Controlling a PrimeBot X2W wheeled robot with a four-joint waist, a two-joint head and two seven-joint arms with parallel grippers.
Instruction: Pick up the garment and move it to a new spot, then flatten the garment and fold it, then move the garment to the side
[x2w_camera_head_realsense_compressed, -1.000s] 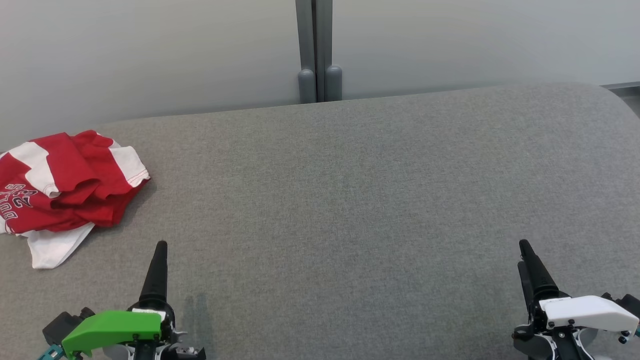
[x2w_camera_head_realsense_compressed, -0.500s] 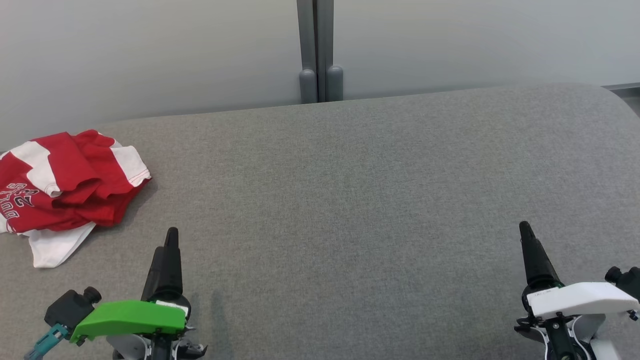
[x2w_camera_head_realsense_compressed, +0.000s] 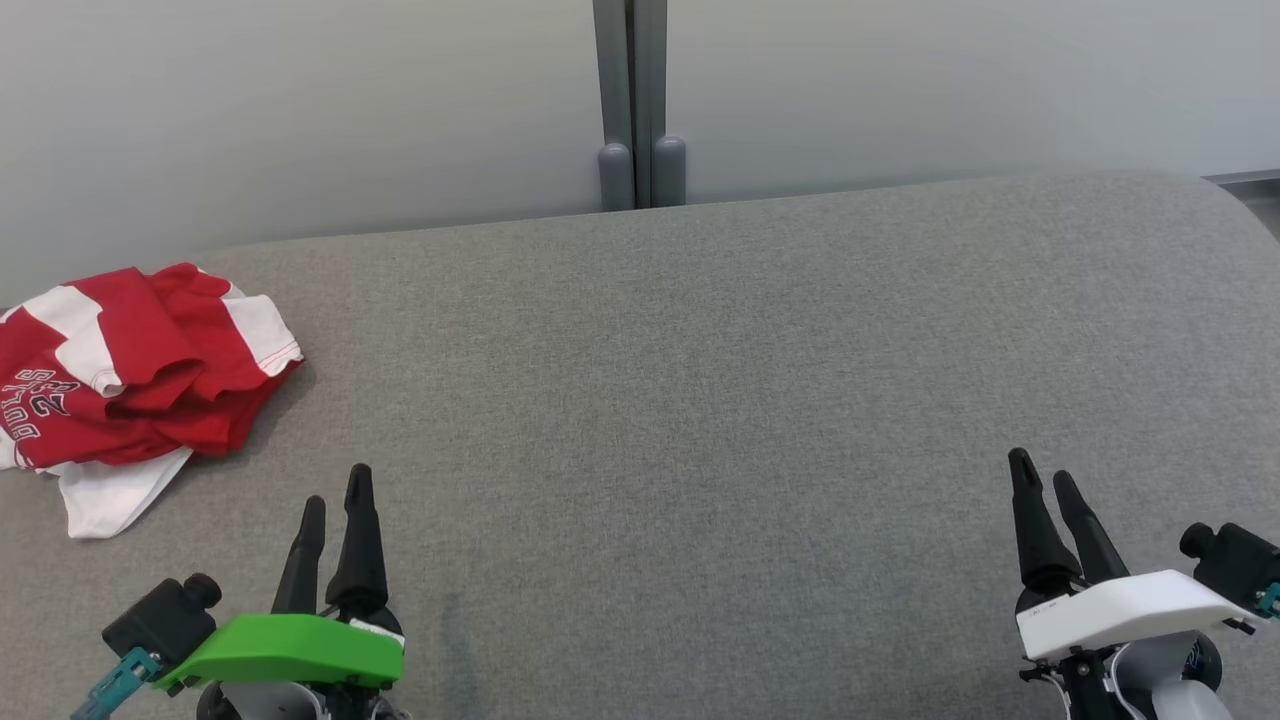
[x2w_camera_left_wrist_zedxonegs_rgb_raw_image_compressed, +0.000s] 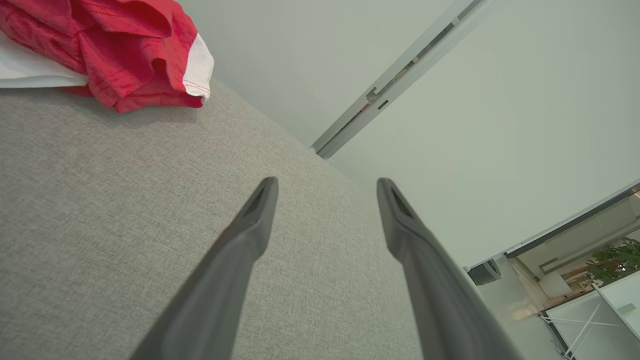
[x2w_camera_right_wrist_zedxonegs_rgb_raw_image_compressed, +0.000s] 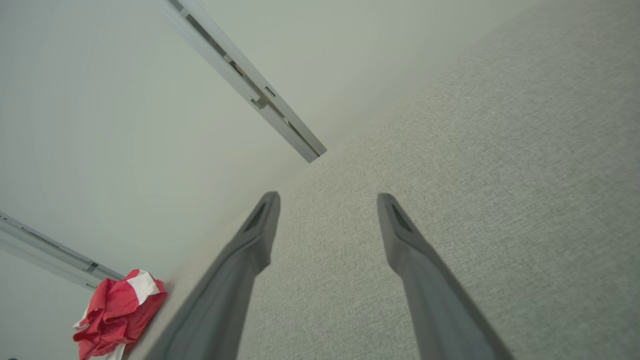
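Now | garment (x2w_camera_head_realsense_compressed: 130, 370): crumpled, ahead-left of left tool (x2w_camera_head_realsense_compressed: 336, 485) | not touching

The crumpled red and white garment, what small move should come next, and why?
Probably reach the open left gripper forward and leftward toward the crumpled red and white garment. It lies untouched near the left edge of the grey fabric surface, and the left gripper is nearer than the open right gripper.
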